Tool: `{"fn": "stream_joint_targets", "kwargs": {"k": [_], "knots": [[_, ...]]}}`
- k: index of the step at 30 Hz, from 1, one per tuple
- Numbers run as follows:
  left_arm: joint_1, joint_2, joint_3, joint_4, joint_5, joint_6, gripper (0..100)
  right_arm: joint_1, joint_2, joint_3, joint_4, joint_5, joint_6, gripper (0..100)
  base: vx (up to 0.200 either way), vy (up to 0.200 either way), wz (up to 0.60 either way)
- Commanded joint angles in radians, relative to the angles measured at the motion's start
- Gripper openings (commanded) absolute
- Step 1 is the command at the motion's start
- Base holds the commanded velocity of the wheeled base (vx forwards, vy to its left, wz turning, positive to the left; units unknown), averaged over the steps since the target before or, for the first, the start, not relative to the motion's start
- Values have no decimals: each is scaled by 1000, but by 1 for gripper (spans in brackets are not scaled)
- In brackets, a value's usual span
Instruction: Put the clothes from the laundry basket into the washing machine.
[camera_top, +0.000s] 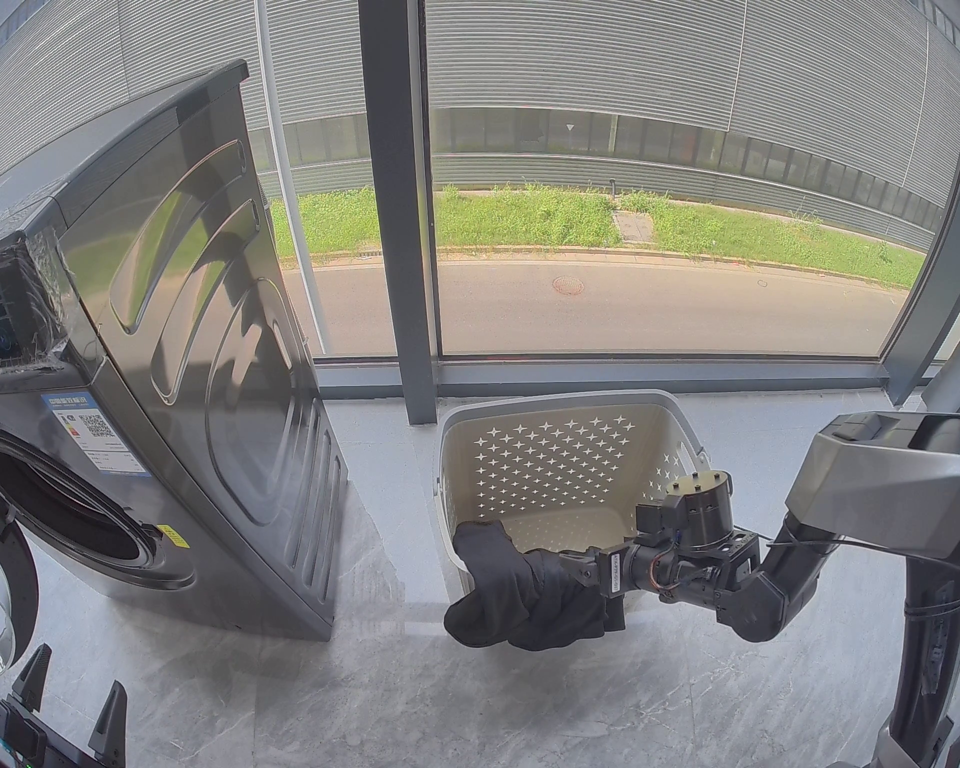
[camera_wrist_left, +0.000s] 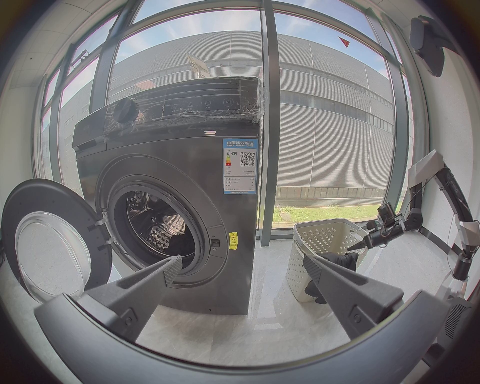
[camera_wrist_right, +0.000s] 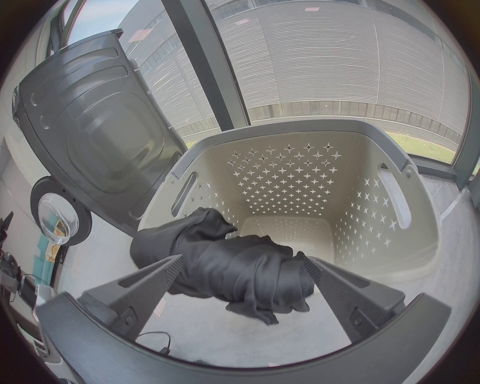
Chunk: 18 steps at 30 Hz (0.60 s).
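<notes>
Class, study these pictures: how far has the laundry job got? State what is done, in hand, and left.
Done: the washer door is open; no clothes seen in the drum. In hand: the open right tool straddles the dark garment draped over the basket rim. Left: grip, carry, load it.

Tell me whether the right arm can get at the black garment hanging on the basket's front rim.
Probably yes. The right gripper sits at the black garment, which drapes over the near rim of the laundry basket. Its open jaws stand either side of the cloth, with nothing between.
</notes>
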<state>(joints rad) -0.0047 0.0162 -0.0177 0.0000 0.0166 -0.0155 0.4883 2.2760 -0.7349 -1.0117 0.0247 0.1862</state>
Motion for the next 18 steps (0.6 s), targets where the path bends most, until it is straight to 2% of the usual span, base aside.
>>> {"fn": "stream_joint_targets", "kwargs": {"k": [1, 6, 18], "knots": [[0, -16, 16, 0, 0, 0, 100, 18, -124, 109, 67, 4, -2, 100, 0, 0, 0], [0, -16, 15, 0, 0, -1, 100, 10, -84, 143, 94, 4, 3, 100, 0, 0, 0], [0, -16, 15, 0, 0, 0, 100, -14, 109, 8, 85, 0, 13, 100, 0, 0, 0]]}}
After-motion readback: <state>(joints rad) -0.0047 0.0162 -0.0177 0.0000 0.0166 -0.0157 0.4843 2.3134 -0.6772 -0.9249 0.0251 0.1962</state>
